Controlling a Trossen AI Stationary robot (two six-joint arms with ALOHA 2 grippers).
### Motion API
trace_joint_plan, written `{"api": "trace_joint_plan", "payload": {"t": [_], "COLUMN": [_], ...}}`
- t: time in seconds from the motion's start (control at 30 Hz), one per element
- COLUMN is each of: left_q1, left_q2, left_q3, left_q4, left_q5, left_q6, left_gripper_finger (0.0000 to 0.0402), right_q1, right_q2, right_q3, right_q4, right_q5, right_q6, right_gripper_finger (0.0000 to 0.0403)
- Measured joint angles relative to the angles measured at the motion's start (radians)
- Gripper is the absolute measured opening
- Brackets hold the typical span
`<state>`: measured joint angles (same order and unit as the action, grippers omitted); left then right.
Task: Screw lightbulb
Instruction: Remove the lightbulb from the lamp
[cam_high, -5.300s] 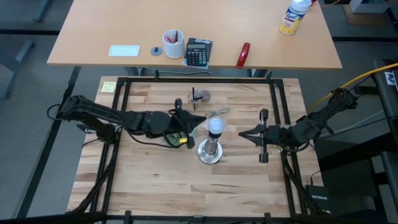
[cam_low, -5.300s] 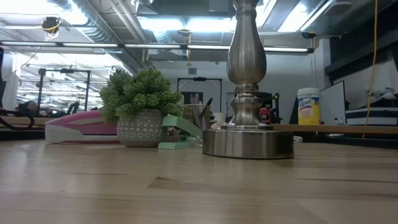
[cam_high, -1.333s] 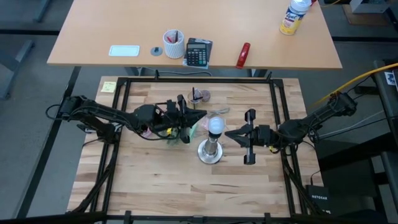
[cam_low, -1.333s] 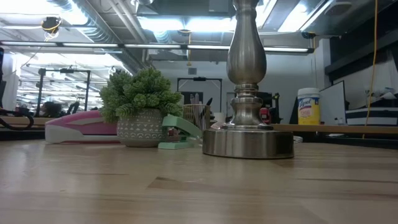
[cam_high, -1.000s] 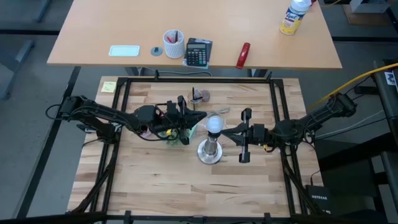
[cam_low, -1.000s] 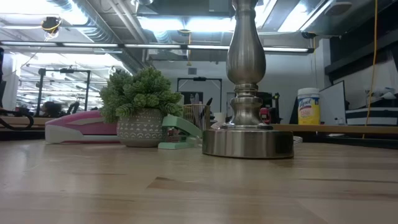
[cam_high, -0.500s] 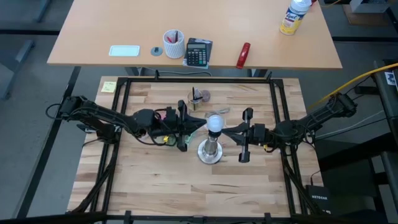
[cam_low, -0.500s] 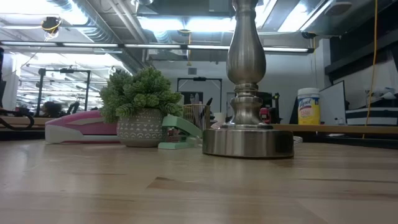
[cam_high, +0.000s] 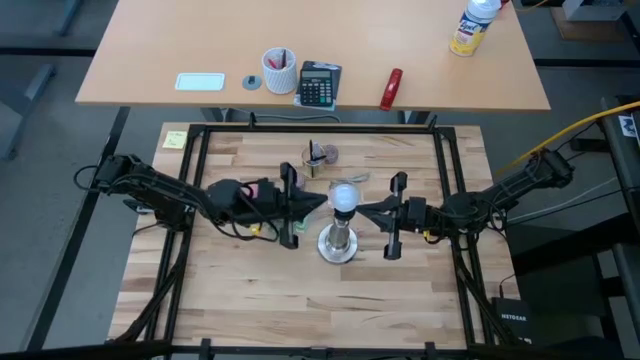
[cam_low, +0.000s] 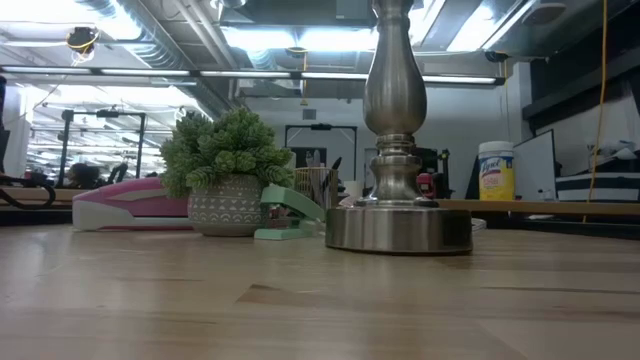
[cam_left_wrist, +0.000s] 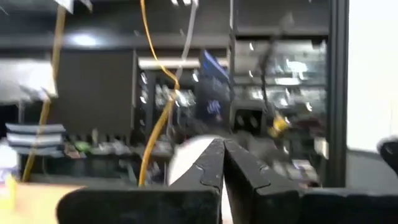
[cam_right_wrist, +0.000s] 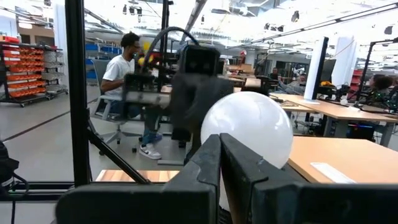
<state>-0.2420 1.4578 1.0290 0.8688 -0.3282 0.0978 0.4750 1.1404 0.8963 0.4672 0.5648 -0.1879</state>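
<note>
The frosted white lightbulb (cam_high: 344, 197) sits on top of the silver stand (cam_high: 338, 243), whose round base (cam_low: 398, 228) rests on the wooden table. My left gripper (cam_high: 324, 203) is shut and points level at the bulb from the table's left. The bulb shows white behind its fingers in the left wrist view (cam_left_wrist: 186, 157). My right gripper (cam_high: 360, 208) is shut and points level at the bulb (cam_right_wrist: 249, 134) from the table's right. Both tips stand close beside the globe. My left gripper's shut fingertips (cam_left_wrist: 214, 155) are level at the bulb's left side; I cannot tell whether they touch it. My right gripper's shut fingertips (cam_right_wrist: 211, 149) are level at the bulb's right side; I cannot tell whether they touch it.
A small potted plant (cam_low: 228, 175), a pink stapler (cam_low: 130, 205) and a green object (cam_low: 288, 212) lie under my left arm. A small cup (cam_high: 318, 155) stands toward the far edge. A black frame (cam_high: 320, 128) rims the table. People sit in the room behind (cam_right_wrist: 127, 74).
My left gripper has risen to level with the bulb's left side. My right gripper has moved in beside the bulb. The bulb and stand have not moved.
</note>
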Motion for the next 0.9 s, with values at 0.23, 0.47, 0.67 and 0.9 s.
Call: {"api": "trace_joint_plan", "payload": {"t": [0.23,0.47,0.67,0.9], "left_q1": [0.073,0.184,0.153,0.1], "left_q2": [-0.01,0.0,0.0,0.005], "left_q3": [0.0,0.0,0.023,0.071], "left_q4": [0.078,-0.071,-0.158,-0.227], "left_q5": [-0.062,0.014,0.059,0.057], "left_q6": [0.012,-0.208,-0.214,-0.157], "left_gripper_finger": [0.0001,0.0001,0.0001,0.0001], "right_q1": [0.05,0.048,0.048,0.048], "right_q2": [0.0,0.0,0.0,0.0], "right_q3": [0.0,0.0,0.0,0.0], "right_q4": [0.002,0.003,0.003,0.005], "right_q5": [-0.007,-0.008,-0.008,-0.008], "right_q6": [-0.004,-0.005,-0.03,-0.03], "right_gripper_finger": [0.0017,0.0017,0.0017,0.0017]}}
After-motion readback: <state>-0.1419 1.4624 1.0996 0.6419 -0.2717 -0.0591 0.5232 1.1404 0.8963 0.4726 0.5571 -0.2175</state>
